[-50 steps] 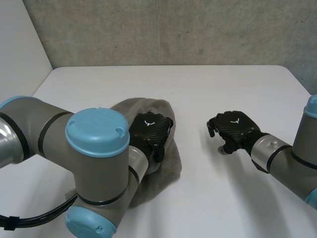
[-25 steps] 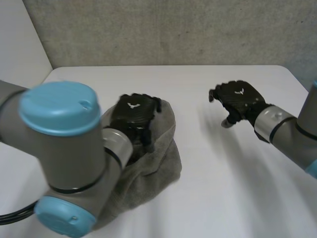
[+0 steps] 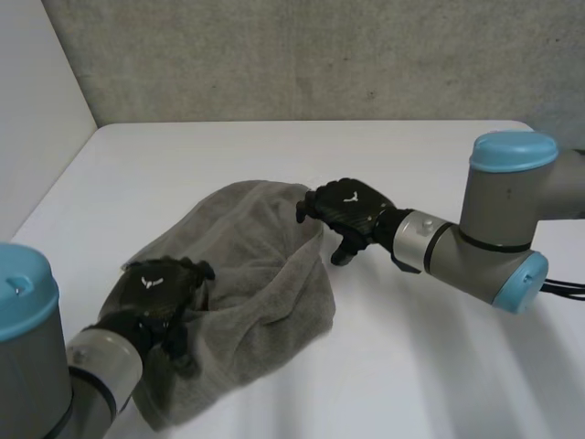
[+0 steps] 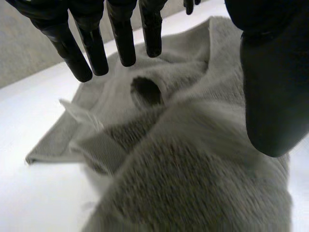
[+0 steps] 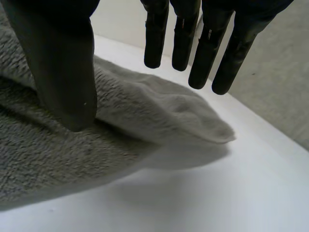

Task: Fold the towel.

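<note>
Grey towel point(image 3: 260, 283) lies in a crumpled heap on the white table point(image 3: 439, 366), left of centre; no clean fold visible yet. Left hand point(image 3: 154, 291) sits over the near-left part; fingers point(image 4: 123, 41) straight, well apart from the thumb, holding nothing. Right hand point(image 3: 352, 208) is at the far-right edge, likewise open, above a limp corner point(image 5: 212, 131). Judgement: thick terry, soft, light, no stiffness; will sag and drag when lifted; best pinched at two corners, then spread flat before folding.

Head camera looks down; both wrist cameras closely face the towel point(image 3: 256, 274).
</note>
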{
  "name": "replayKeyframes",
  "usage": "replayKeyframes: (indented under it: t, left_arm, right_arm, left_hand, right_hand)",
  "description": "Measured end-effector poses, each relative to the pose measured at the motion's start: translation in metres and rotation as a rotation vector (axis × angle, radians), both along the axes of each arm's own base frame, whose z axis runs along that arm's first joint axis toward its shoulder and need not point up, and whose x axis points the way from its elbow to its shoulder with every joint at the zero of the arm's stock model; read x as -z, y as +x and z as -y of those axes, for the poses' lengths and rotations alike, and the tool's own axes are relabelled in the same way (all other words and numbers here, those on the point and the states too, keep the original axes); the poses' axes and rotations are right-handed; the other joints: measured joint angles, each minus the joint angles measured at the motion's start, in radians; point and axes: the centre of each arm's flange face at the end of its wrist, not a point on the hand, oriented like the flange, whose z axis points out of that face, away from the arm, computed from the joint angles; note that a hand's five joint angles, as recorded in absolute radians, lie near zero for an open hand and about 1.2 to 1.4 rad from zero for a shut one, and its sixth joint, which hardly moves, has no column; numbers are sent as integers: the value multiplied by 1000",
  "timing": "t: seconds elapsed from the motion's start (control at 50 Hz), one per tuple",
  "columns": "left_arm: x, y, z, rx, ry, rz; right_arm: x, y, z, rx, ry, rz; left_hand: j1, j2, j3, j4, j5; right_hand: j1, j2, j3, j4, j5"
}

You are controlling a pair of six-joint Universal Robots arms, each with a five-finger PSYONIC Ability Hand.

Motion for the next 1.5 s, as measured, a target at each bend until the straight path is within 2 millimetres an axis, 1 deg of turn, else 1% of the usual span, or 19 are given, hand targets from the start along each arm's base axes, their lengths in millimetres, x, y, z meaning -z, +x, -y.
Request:
replayKeyframes:
  t: [0.2, 0.24, 0.32, 0.38, 0.52, 0.58, 0.64, 0.7, 0.72, 0.76, 0.8, 0.86, 0.9, 1.0, 1.14, 1.24, 1.32, 1.42, 1.5]
  left_arm:
    - [19, 4, -1, -11, 26, 18]
    - [24, 3, 5, -17, 22, 18]
    - [28, -1, 13, -22, 14, 15]
    - [25, -5, 21, -23, -8, 3]
    - [-8, -23, 49, -13, -131, -59]
    - [-36, -34, 68, -3, -233, -89]
    - [-77, -48, 91, 5, -386, -123]
    - [-120, -56, 112, -9, -546, -170]
    - [-141, -57, 120, -22, -624, -198]
    - [-180, -55, 134, -56, -767, -254]
    - [-203, -53, 140, -78, -855, -292]
    - [-227, -49, 143, -100, -948, -339]
    - [-230, -48, 143, -104, -964, -351]
    - [-213, -48, 141, -94, -918, -334]
    - [-143, -46, 133, -63, -727, -220]
    - [-71, -37, 117, -39, -530, -104]
    - [-35, -29, 106, -28, -429, -47]
    - [-12, -20, 102, -31, -373, 6]
    - [-4, -14, 104, -39, -358, 38]
  right_arm:
    - [25, 8, -1, -37, -5, -51]
    - [30, 12, -1, -42, -17, -62]
    - [33, 16, 1, -45, -31, -66]
    - [34, 20, 4, -47, -46, -61]
    - [23, 31, 18, -38, -110, -28]
    - [7, 35, 32, 6, -188, 4]
    - [-28, 39, 54, 113, -348, 75]
    - [-74, 37, 70, 231, -523, 180]
    - [-97, 34, 75, 281, -596, 237]
    - [-144, 24, 76, 359, -720, 359]
    - [-174, 15, 73, 393, -784, 442]
    - [-204, 4, 61, 393, -823, 530]
    - [-207, 1, 54, 366, -805, 539]
    - [-186, 0, 41, 296, -688, 472]
    - [-125, -1, 21, 235, -435, 285]
    - [-64, -8, -12, 173, -194, 51]
    - [-30, -15, -36, 118, -76, -103]
    - [-3, -24, -52, 83, -18, -220]
    - [12, -29, -53, 102, 2, -256]
  left_hand:
    - [275, 274, 273, 266, 259]
    - [686, 681, 681, 693, 671]
    - [930, 934, 935, 922, 909]
    - [1048, 1101, 1128, 1115, 1075]
    - [1048, 1102, 1148, 1126, 1076]
    - [1048, 1103, 1151, 1134, 1076]
    - [1048, 1103, 1151, 1134, 1076]
    - [1048, 1103, 1151, 1134, 1076]
    - [1048, 1103, 1152, 1134, 1076]
    - [1048, 1103, 1152, 1134, 1076]
    - [1048, 1103, 1152, 1134, 1076]
    - [1048, 1103, 1152, 1136, 1076]
    - [1048, 1103, 1152, 1138, 1076]
    - [1048, 1103, 1152, 1138, 1076]
    - [1048, 1103, 1152, 1138, 1076]
    - [1048, 1103, 1150, 1138, 1076]
    - [1048, 1103, 1150, 1138, 1076]
    - [1048, 1101, 1111, 1113, 1076]
    - [1048, 1100, 1110, 1112, 1076]
  right_hand:
    - [74, 43, 61, 67, 115]
    - [289, 282, 288, 285, 326]
    - [553, 546, 539, 555, 590]
    - [818, 795, 782, 812, 843]
    - [851, 810, 832, 867, 891]
    - [851, 810, 832, 867, 891]
    - [852, 810, 833, 867, 891]
    - [852, 810, 833, 867, 891]
    - [852, 810, 833, 867, 891]
    - [852, 810, 834, 867, 891]
    - [852, 810, 848, 867, 892]
    - [852, 810, 858, 867, 898]
    - [852, 810, 858, 867, 900]
    - [853, 811, 861, 867, 900]
    - [855, 812, 861, 867, 900]
    - [855, 812, 861, 867, 901]
    - [855, 812, 861, 867, 901]
    - [851, 810, 859, 864, 897]
    - [776, 782, 773, 779, 815]
